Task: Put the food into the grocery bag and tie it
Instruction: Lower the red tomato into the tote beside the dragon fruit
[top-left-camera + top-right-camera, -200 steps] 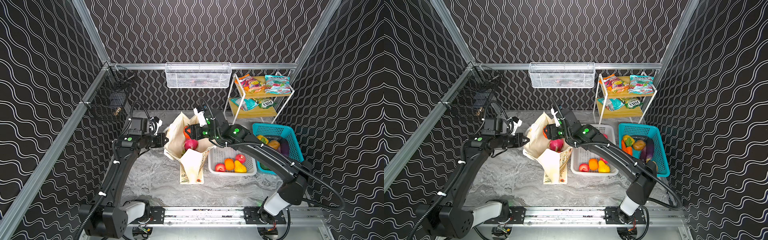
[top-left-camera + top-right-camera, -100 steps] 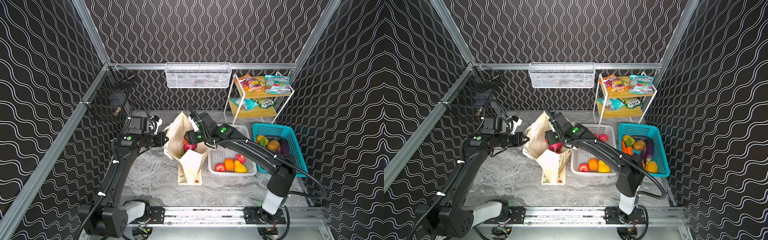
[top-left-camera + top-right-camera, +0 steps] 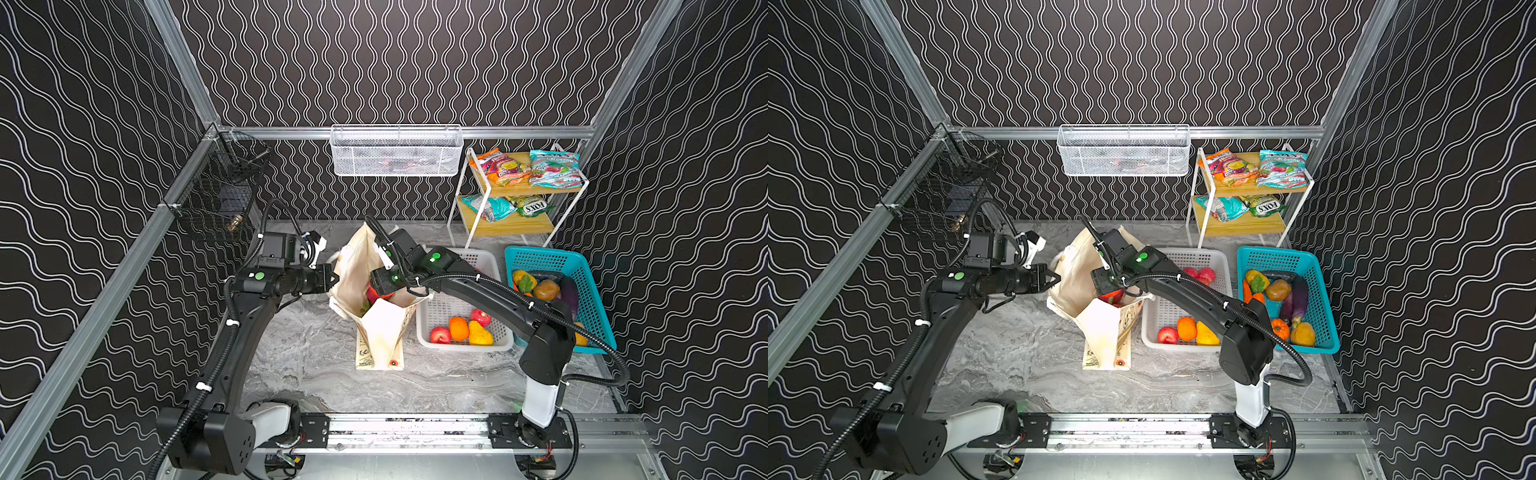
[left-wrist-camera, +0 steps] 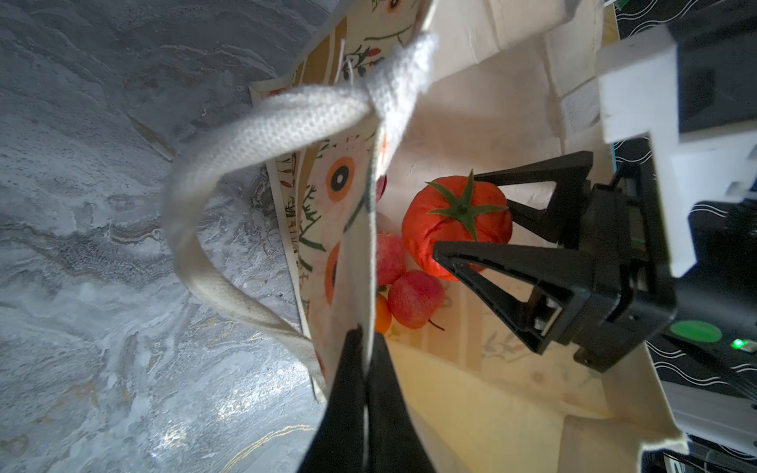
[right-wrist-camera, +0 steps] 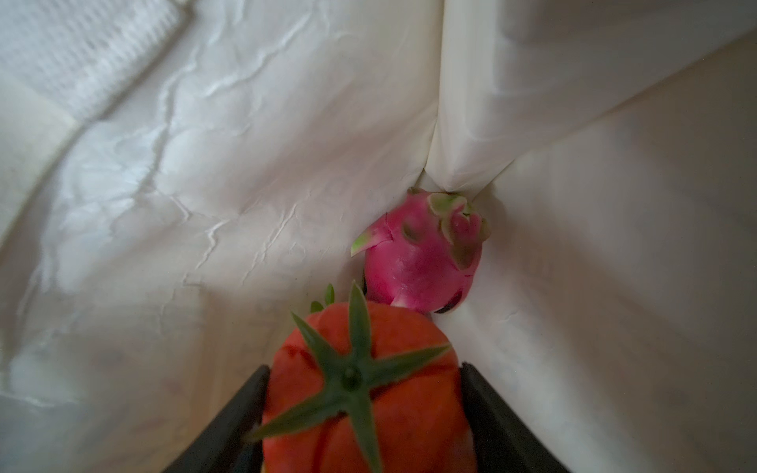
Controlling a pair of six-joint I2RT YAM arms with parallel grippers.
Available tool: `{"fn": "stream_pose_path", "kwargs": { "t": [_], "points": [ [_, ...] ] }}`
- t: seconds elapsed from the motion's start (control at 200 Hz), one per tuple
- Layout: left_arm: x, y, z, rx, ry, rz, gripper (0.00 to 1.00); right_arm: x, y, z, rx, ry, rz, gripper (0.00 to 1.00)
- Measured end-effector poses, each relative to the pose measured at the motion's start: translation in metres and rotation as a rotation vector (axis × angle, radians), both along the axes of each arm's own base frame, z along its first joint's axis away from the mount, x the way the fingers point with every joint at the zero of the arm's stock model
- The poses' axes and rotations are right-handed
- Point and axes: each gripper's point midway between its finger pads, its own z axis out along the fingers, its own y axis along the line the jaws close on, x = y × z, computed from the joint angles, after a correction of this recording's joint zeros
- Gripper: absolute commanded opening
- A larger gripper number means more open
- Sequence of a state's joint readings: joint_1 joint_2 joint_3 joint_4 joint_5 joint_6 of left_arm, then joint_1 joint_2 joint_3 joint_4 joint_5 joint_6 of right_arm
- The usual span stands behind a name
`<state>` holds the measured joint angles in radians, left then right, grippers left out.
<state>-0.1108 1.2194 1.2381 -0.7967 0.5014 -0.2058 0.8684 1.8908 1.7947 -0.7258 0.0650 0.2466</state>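
The grocery bag (image 3: 382,328) (image 3: 1100,328) stands open in the middle of the marble table in both top views. My left gripper (image 3: 332,279) (image 4: 366,340) is shut on the bag's left rim (image 4: 360,245), holding the mouth open. My right gripper (image 3: 380,293) (image 5: 363,368) reaches down inside the bag, opening around a red ribbed tomato (image 4: 450,233) (image 5: 368,401) with a green calyx. Below it in the bag lie a magenta dragon fruit (image 5: 422,262), two red fruits (image 4: 413,299) and an orange (image 4: 381,319). A white strap handle (image 4: 286,123) hangs outside the rim.
A white basket (image 3: 461,348) right of the bag holds a few fruits. A teal basket (image 3: 540,259) of vegetables sits further right. A shelf rack (image 3: 519,224) with snack packets stands at the back right. A white mesh basket (image 3: 395,151) and a black wire basket (image 3: 216,199) hang on the walls.
My right gripper has gone from above the bag's mouth down into the bag with the tomato, its arm folding closer. The left gripper has kept its hold on the rim.
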Motion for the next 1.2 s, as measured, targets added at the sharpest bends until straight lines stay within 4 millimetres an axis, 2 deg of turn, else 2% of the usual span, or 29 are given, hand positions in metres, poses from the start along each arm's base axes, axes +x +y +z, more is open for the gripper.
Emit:
{"fn": "stream_pose_path", "kwargs": {
  "t": [0.2, 0.44, 0.896, 1.201],
  "points": [
    [0.001, 0.0, 0.003, -0.001, -0.008, -0.001, 0.0, -0.004, -0.002, -0.008, -0.015, 0.022, 0.007, 0.7],
    [-0.002, 0.0, 0.002, -0.001, -0.01, -0.001, 0.0, -0.006, -0.001, -0.033, -0.049, 0.065, 0.014, 0.7],
    [-0.003, 0.0, 0.0, 0.0, -0.007, -0.001, 0.0, 0.018, -0.02, -0.081, -0.111, 0.135, -0.041, 0.7],
    [0.0, 0.0, 0.001, -0.002, -0.015, -0.001, 0.0, 0.021, -0.021, -0.107, -0.147, 0.171, -0.038, 0.7]
  ]
}}
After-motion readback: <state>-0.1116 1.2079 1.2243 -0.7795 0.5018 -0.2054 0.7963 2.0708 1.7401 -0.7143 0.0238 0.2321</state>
